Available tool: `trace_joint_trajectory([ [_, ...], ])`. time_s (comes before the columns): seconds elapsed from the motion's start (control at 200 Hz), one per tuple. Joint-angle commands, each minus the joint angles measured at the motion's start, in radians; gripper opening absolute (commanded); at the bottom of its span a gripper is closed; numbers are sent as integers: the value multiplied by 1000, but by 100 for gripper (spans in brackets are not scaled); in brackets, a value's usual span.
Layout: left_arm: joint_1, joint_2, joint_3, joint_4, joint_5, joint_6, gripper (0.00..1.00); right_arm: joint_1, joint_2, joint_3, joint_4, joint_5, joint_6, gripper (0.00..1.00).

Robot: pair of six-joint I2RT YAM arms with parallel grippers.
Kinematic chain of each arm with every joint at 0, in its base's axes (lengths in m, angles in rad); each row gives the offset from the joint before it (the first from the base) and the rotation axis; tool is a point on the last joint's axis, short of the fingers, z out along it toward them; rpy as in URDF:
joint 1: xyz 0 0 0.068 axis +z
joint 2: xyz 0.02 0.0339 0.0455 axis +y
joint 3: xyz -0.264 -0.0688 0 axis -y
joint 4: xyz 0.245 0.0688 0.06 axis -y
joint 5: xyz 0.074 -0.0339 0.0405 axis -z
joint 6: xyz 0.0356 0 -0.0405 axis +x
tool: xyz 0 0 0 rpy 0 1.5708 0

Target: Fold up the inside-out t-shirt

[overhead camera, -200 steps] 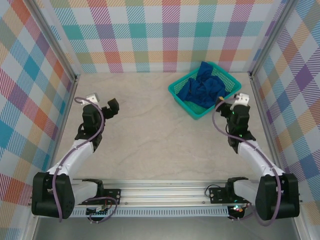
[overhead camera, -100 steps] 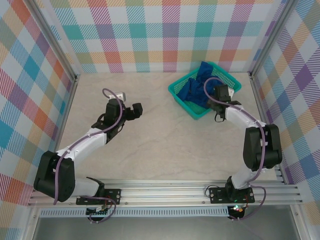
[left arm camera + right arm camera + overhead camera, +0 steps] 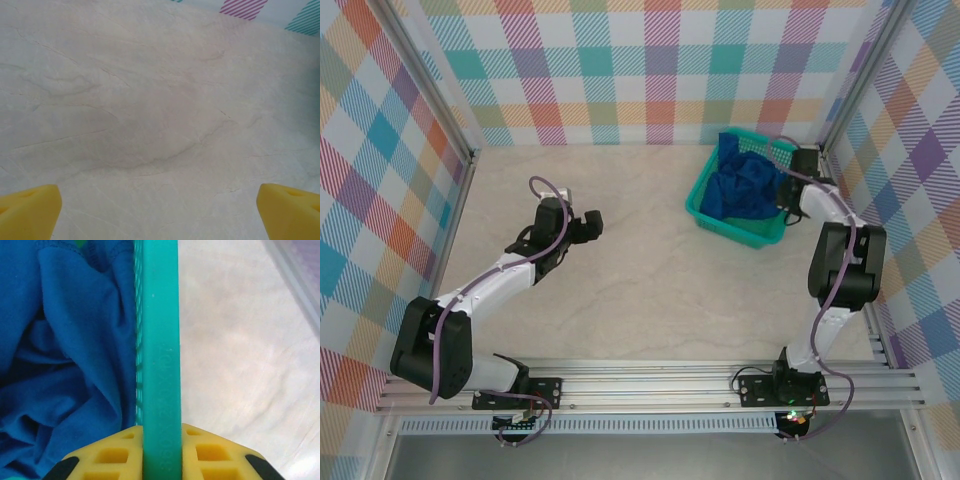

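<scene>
The right gripper (image 3: 161,442) is clamped on the basket (image 3: 160,340) rim, on its right side, probably to drag it to the right, because the t-shirt (image 3: 60,345) lies bunched inside the basket, while the left gripper (image 3: 160,212) waits wide open over the table (image 3: 150,100), well left of the basket.

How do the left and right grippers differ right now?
The left gripper stands wide open; the right gripper is shut. The left gripper holds nothing over bare table; the right gripper pinches the rim of the teal basket, one finger inside beside the blue t-shirt, one outside. The left sits mid-table, the right near the far right corner. Both have yellow fingers.
</scene>
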Motion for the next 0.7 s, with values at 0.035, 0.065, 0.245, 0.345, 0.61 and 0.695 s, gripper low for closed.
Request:
trace_joint_trajectory([
  [0.035, -9, -15, 7, -16, -15, 27, 100, -45, 129, 158, -99, 59, -295, 10],
  [0.065, -8, -12, 6, -16, -16, 29, 100, -50, 150, 186, -103, 81, -350, 9],
  [0.245, -10, -4, 8, -27, -1, 36, 100, -93, 250, 374, -112, 212, -480, 11],
  [0.345, -12, 3, 12, -33, 2, 38, 100, -95, 270, 462, -119, 227, -503, 17],
  [0.61, -12, 14, 15, -42, -1, 35, 100, -94, 246, 547, -135, 295, -481, 44],
  [0.695, -13, 20, 20, -44, 1, 35, 100, -95, 234, 548, -144, 251, -464, 51],
])
